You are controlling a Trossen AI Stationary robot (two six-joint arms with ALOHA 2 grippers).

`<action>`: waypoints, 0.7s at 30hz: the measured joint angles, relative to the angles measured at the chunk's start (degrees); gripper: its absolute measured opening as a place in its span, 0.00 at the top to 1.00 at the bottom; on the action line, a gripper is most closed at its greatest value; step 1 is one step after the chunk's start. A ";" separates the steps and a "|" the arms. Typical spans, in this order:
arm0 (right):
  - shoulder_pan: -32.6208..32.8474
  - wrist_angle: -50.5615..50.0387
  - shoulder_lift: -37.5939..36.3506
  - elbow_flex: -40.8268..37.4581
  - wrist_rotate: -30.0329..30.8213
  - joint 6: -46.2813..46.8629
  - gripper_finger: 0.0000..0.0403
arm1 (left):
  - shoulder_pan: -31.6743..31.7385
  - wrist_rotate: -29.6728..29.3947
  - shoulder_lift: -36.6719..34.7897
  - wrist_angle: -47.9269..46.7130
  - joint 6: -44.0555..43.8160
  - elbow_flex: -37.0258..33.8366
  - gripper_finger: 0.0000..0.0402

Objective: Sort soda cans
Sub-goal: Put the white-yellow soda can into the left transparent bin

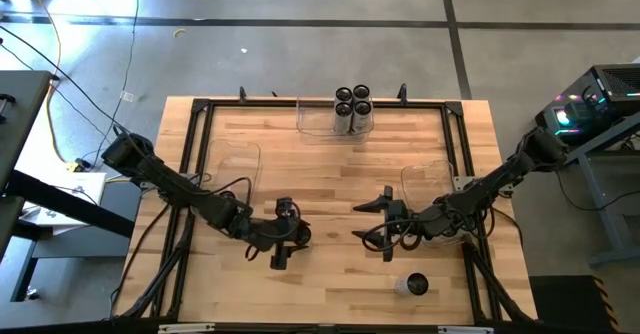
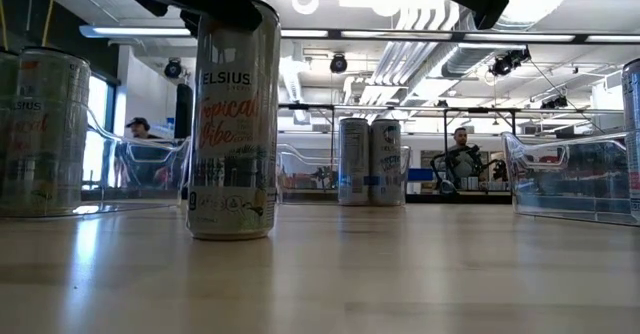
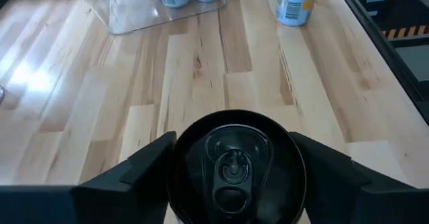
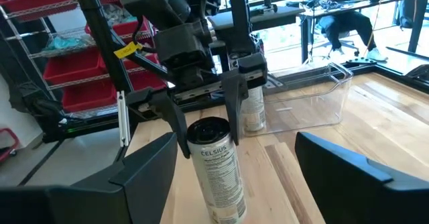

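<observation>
One soda can stands upright on the table with my left gripper shut on its top; the same can shows in the right wrist view and in the low view as a tall can. In the high view my left gripper covers it. My right gripper is open, a short way to the can's right, and touches nothing. Several cans stand in the far clear bin. A lone can stands near the near edge. My left gripper pinches the can at its top rim, one finger on each side. The fingers come from above, slanting in from the table's left. The can is upright with its base on the table.
A clear bin lies on the table's left with a can at it, and another clear bin on the right under my right arm. A black frame rims the table. People sit in the room beyond.
</observation>
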 joint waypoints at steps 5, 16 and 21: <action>0.00 0.02 0.00 0.00 0.01 0.02 0.26 | -0.05 -4.36 -1.49 -4.18 1.87 2.19 0.39; 0.00 0.00 0.00 0.00 0.00 0.43 0.26 | 0.54 -16.59 -20.58 -24.03 10.48 11.38 0.39; 0.00 0.00 0.00 0.00 0.00 0.33 0.26 | 5.66 -18.35 -32.92 -36.83 9.65 11.32 0.39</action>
